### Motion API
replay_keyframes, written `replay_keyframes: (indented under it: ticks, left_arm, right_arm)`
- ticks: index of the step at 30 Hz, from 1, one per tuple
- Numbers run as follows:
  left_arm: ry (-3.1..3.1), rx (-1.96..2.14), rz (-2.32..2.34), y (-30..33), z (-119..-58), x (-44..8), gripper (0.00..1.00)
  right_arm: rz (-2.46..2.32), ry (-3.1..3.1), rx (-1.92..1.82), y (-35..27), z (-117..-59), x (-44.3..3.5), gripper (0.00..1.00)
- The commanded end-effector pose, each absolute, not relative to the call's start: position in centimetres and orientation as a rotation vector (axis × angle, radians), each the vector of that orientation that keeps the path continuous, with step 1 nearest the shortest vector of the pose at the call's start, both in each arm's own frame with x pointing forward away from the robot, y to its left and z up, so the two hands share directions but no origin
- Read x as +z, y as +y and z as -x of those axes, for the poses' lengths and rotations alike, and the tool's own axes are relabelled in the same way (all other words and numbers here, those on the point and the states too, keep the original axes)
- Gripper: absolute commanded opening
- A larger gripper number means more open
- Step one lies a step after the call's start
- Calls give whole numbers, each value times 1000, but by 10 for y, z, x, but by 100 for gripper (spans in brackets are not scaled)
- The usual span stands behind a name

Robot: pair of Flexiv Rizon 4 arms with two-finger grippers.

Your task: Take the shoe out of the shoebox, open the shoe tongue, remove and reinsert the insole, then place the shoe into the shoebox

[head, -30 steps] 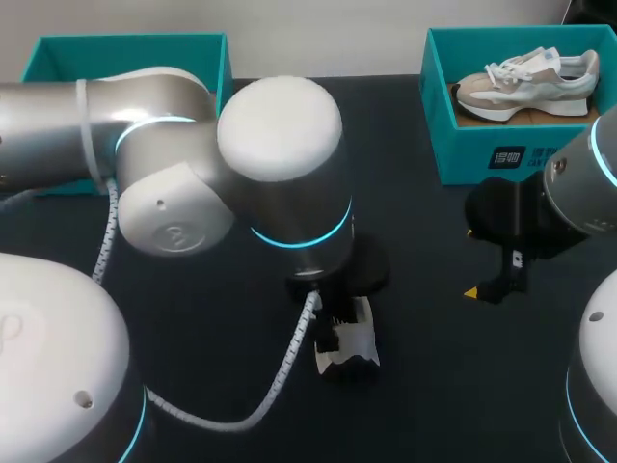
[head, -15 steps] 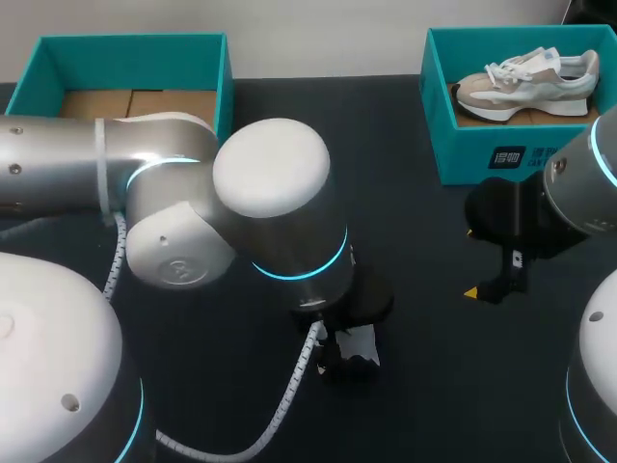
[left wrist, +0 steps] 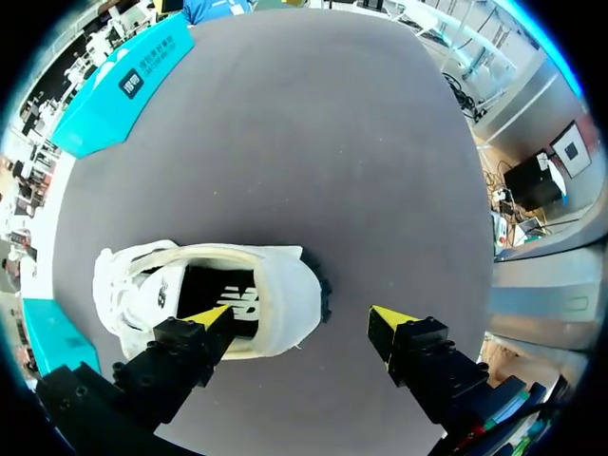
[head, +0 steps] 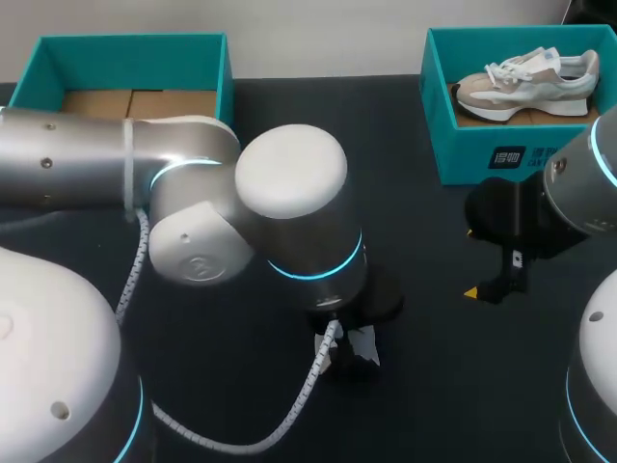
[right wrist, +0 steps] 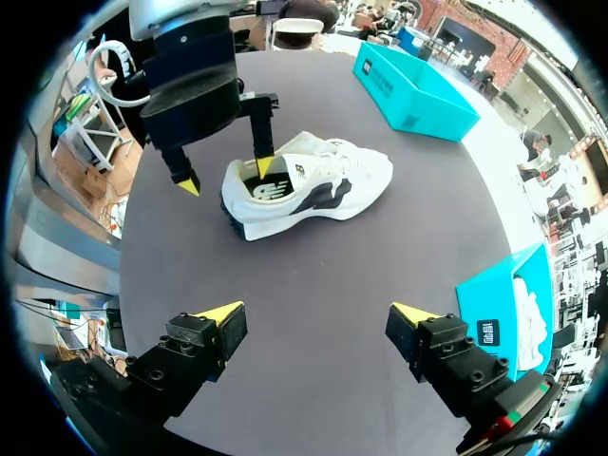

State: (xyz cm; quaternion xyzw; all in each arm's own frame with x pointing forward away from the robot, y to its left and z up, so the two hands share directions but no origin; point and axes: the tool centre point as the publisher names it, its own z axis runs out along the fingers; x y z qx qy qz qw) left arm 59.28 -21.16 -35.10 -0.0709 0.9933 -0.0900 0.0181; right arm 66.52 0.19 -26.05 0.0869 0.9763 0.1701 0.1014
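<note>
Two released hands, one white low-top sneaker (left wrist: 285, 294) on the dark counter (head: 424, 289).
Far left, a teal cardboard shoebox (head: 130, 48) shows its brown floor; the left hand (left wrist: 302, 318) straddles the sneaker's heel, one yellow tip inside the opening, the other outside and apart; the right hand (right wrist: 318, 311) hangs spread, well away; far right, a second teal shoebox (head: 482, 154) holds a beige sneaker (head: 525, 82).

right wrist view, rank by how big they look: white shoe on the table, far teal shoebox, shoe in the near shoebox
1. white shoe on the table, largest
2. far teal shoebox, a little smaller here, but it lies farther from the camera, so this is unsure
3. shoe in the near shoebox, smallest, partly cut off
</note>
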Motion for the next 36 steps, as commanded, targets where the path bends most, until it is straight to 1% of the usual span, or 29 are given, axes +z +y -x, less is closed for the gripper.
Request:
replay_keyframes:
  ticks: [1,4,8,12,13,15,18,20,22,24,26,27,29,30,31,36]
  left_arm:
    - [3099,-243,227,-224,-596,-360,94]
    - [3105,-222,229,-228,-597,-367,92]
    - [3126,-189,223,-230,-599,-379,82]
    - [3127,-163,209,-231,-599,-388,79]
    - [3130,-163,209,-230,-598,-390,77]
    - [3134,-157,211,-229,-598,-393,70]
    - [3144,-149,215,-229,-597,-400,64]
    - [3147,-145,217,-229,-597,-402,64]
    - [3155,-134,220,-228,-597,-403,59]
    - [3163,-114,222,-227,-597,-404,48]
    - [3169,-106,219,-227,-597,-404,45]
    - [3172,-96,219,-227,-597,-405,42]
    - [3179,-93,220,-226,-597,-407,23]
    - [3185,-88,218,-226,-597,-407,7]
    - [3195,-92,215,-226,-597,-408,0]
    - [3248,-96,199,-222,-595,-407,0]
  right_arm:
    - [-257,2880,502,2,-664,-262,100]
    - [-257,2880,502,2,-664,-262,100]
    - [-257,2880,502,2,-664,-262,100]
    - [-257,2880,502,2,-664,-262,100]
    - [-257,2880,502,2,-664,-262,100]
    - [-257,2880,502,2,-664,-262,100]
    - [-257,2880,502,2,-664,-262,100]
    - [-257,2880,502,2,-664,-262,100]
    - [-257,2880,502,2,-664,-262,100]
    - [-257,2880,502,2,-664,-262,100]
    - [-257,2880,502,2,-664,-262,100]
    - [-257,2880,502,2,-664,-262,100]
    - [-257,2880,502,2,-664,-262,100]
    - [-257,2880,502,2,-664,-262,100]
    - [-257,2880,502,2,-664,-262,100]
    - [-257,2880,502,2,-664,-262,100]
